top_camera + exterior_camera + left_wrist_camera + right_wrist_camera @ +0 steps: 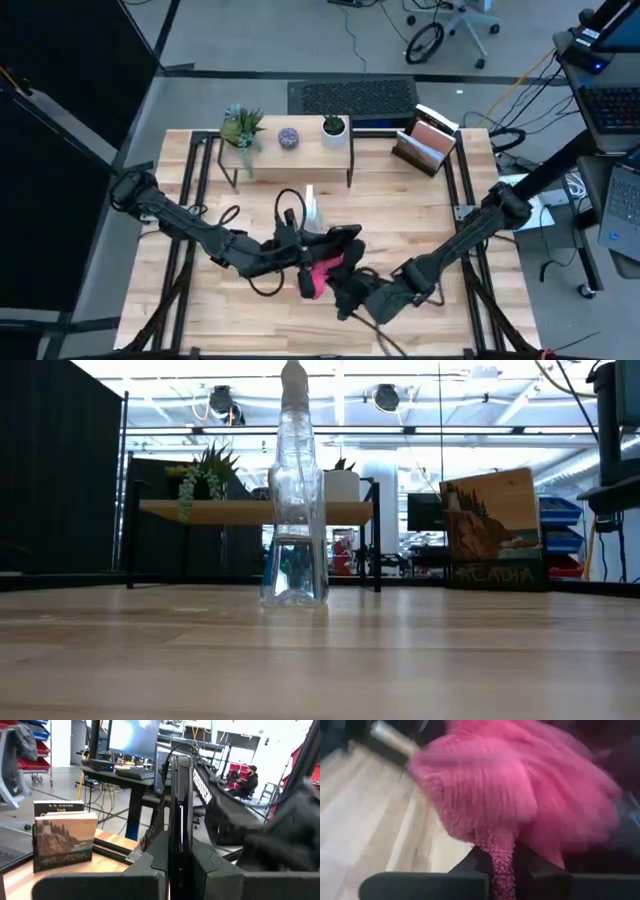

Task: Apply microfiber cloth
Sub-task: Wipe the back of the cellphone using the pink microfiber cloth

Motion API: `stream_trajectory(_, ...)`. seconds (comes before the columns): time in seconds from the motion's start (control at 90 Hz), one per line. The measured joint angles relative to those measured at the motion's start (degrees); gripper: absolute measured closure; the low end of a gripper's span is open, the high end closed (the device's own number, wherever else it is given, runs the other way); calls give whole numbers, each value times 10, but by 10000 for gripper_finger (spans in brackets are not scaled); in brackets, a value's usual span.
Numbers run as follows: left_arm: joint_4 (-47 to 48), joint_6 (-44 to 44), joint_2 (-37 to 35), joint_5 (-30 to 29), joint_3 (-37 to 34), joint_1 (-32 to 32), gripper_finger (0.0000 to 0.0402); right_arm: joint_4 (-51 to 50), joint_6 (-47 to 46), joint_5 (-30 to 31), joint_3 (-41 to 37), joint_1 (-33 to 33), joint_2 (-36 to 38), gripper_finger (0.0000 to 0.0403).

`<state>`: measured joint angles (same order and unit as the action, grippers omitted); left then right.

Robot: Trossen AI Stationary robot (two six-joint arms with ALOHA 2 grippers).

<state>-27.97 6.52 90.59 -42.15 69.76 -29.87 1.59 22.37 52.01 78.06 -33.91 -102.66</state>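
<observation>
Cloth-wise, I've got the microfiber cloth [520,810] pinched in my right gripper [502,865], fingers closed on a fold of it with the pink bulk bunched up just past the tips. From the high view the cloth [318,274] is hanging mid-table, right up against the black smartphone [340,236]. My left gripper [180,870] has that phone [181,805] clamped edge-on and standing upright between its fingers, so both arms are busy and meet near the middle of the table.

So pickup is done on both sides, and I'd say the wiping is either just starting or under way. I can't tell from here whether the cloth is actually pressed on the glass or only beside it.

Farther back, the spray bottle [293,490] stands on its own, and beyond it there's the little shelf [290,150] with plants and the book stand [428,145].
</observation>
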Motion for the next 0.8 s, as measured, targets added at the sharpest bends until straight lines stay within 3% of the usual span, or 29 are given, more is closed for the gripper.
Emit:
stream_trajectory(0.144, 0, -5, -1, -5, 1, -2, 391, -22, 7, -35, 2, -1, 6, 394)
stream_trajectory(0.344, -5, -45, -3, -12, 2, -24, 391, -27, 113, -41, 3, -42, 30, 394)
stream_trajectory(0.633, 3, -58, -12, -35, 2, -32, 391, -22, 144, 133, 32, -94, 92, 394)
stream_trajectory(0.8, 33, -56, -12, -2, 2, -24, 391, -24, 134, 249, 32, -96, 101, 394)
